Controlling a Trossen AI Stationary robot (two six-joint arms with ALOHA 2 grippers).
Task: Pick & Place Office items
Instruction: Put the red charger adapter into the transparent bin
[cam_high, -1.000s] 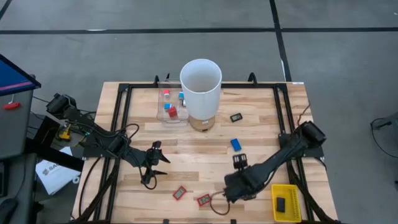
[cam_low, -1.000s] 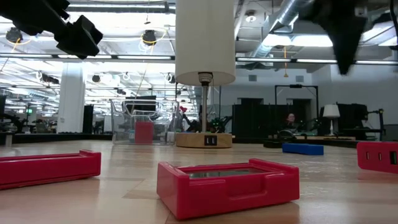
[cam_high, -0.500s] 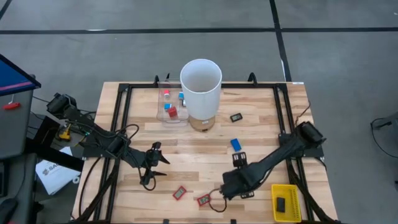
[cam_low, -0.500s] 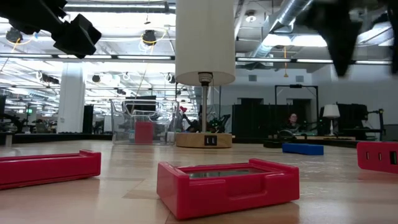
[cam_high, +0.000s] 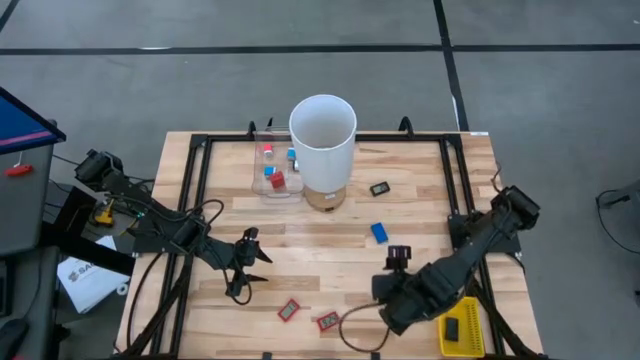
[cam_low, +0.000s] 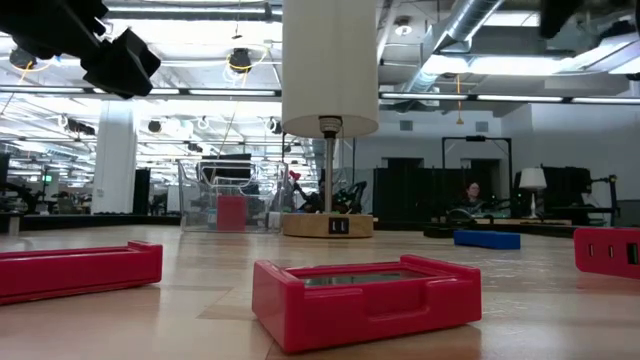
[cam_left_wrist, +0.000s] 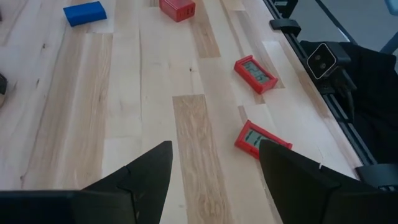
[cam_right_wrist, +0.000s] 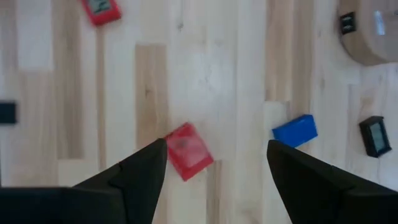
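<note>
The office items lie loose on the wooden table (cam_high: 300, 245): two flat red pieces (cam_high: 289, 310) (cam_high: 327, 321) near the front edge, a blue block (cam_high: 379, 232), a black piece (cam_high: 380, 188) and a red block (cam_right_wrist: 188, 152). My right gripper (cam_right_wrist: 216, 144) hangs open high above the red block, fingers pointing steeply down, touching nothing. In the high view it (cam_high: 397, 262) hides that block. My left gripper (cam_high: 248, 268) waits open above the table's left half, and its wrist view (cam_left_wrist: 214, 146) looks toward the two flat red pieces (cam_left_wrist: 255, 73) (cam_left_wrist: 261, 138).
A tall white cylinder (cam_high: 323, 140) on a round wooden base stands at the back middle. Beside it is a clear box (cam_high: 272, 172) holding red and blue pieces. A yellow mesh basket (cam_high: 470, 340) with one black piece sits at the front right corner. A black frame (cam_high: 195, 190) borders the table.
My right gripper has risen, leaving most of the low view through its top edge. It has shifted a little toward the table's right edge and rolled at the wrist, staying open. The items have not moved.
</note>
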